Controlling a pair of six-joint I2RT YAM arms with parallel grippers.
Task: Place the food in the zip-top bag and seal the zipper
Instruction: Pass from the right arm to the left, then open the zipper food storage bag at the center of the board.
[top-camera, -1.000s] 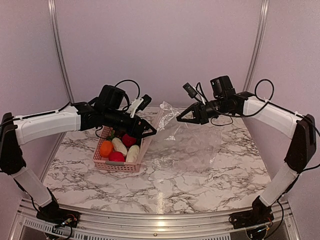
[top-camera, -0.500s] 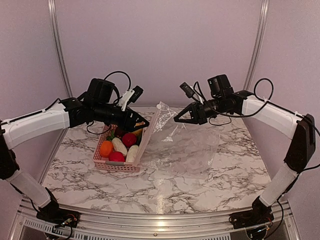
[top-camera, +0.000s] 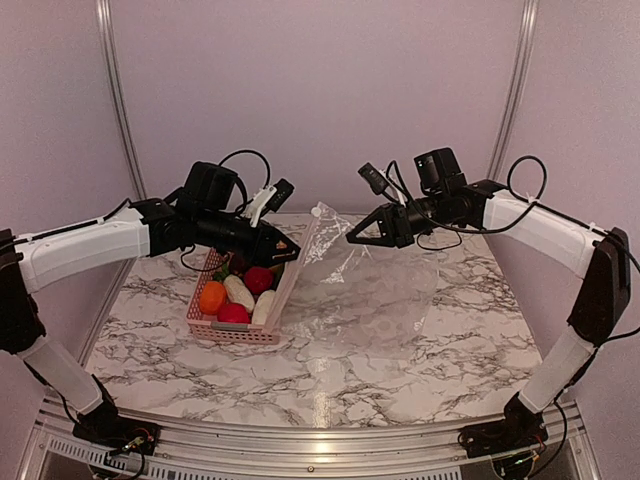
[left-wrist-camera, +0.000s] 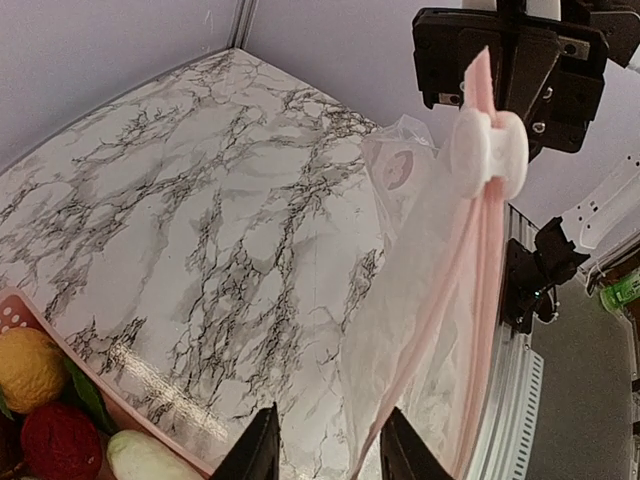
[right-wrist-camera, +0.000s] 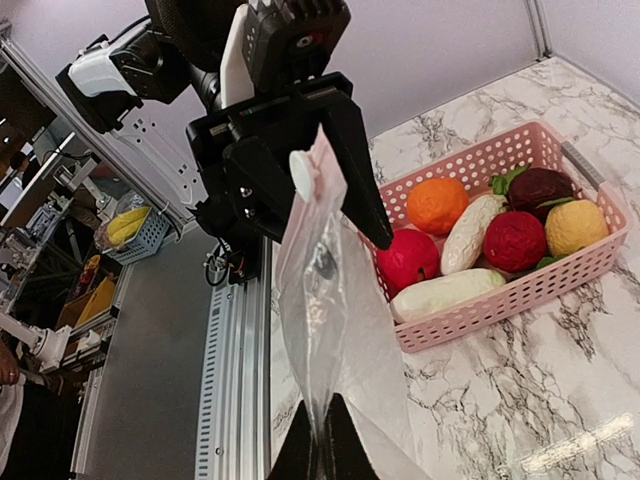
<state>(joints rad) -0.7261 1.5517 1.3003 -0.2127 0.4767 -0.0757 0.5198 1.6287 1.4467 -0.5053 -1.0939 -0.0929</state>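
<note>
The clear zip-top bag hangs above the marble table, its top edge lifted. My right gripper is shut on that edge; the right wrist view shows the bag hanging up from the closed fingertips. In the left wrist view the bag has a pink zipper strip with a white slider. My left gripper is open and empty, above the basket's far end, just left of the bag. The food lies in the pink basket: orange, red, white, yellow and dark purple pieces.
The pink lattice basket stands left of the bag, touching its lifted side. Metal frame posts stand at the back corners. The table's front rail runs along the near edge.
My left gripper has risen slightly above the basket's far end. My right gripper has shifted slightly left with the bag edge.
</note>
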